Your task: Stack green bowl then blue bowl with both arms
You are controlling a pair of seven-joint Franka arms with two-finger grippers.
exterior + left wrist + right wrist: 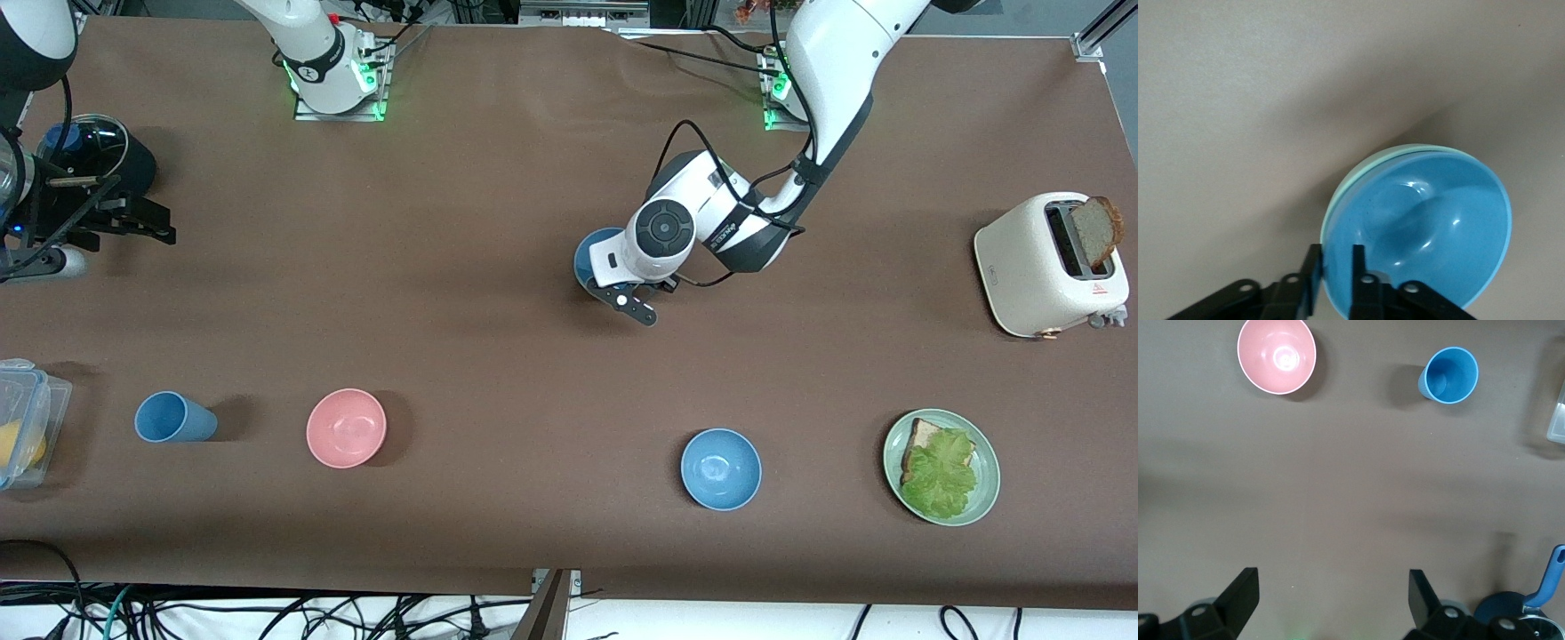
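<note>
Pink bowl [346, 428], blue cup [173, 418], toaster [1049, 264], lettuce plate [941, 467].

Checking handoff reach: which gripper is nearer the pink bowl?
Right, narrowly. The right gripper waits open at the right arm's end of the table, with the pink bowl nearer the camera. The left gripper is at the stacked blue bowl mid-table.

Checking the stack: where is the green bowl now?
The green bowl sits mid-table under the blue bowl, nested, beneath the left tool, farther from the front camera than the lone blue bowl.

Green bowl [1338, 200] mostly hidden under blue bowl [1425, 227]; front view: left arm covers both.
</note>
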